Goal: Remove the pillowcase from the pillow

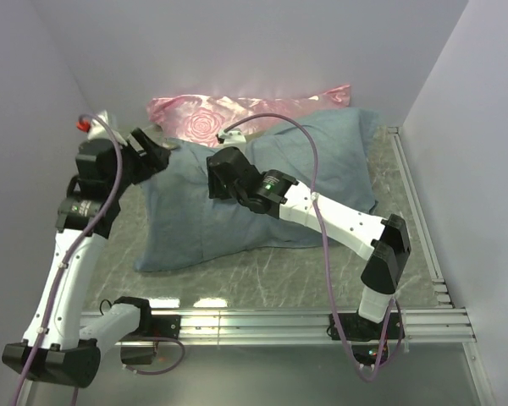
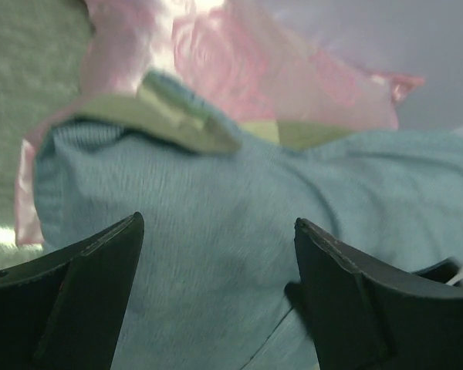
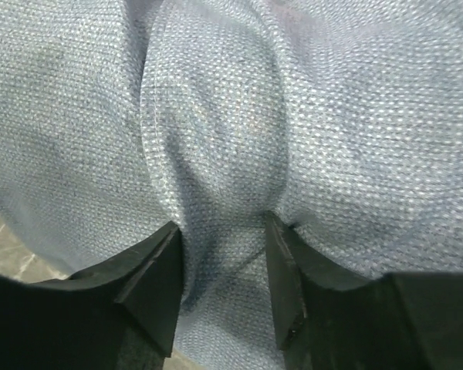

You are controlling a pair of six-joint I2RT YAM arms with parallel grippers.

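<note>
The blue pillowcase (image 1: 195,224) lies in the middle of the desk (image 1: 262,283). Only the right wrist view shows the right gripper (image 3: 224,231) closing on a fold of it. The left gripper (image 2: 216,231) hangs wide open over its far left corner.

Two grippers are showing, the left gripper (image 2: 218,231) and the right gripper (image 3: 222,231). One pillowcase (image 1: 322,161) is lying beneath them, and one pink satin pillow (image 1: 205,123) is lying just beyond.

Overhead light blazes off the pink satin pillow (image 1: 205,118) at twelve o'clock and glints on the rail (image 1: 271,320) at six. Left wrist view is soft and blurred; the pillowcase (image 3: 216,116) weave under the right wrist is crisp.
</note>
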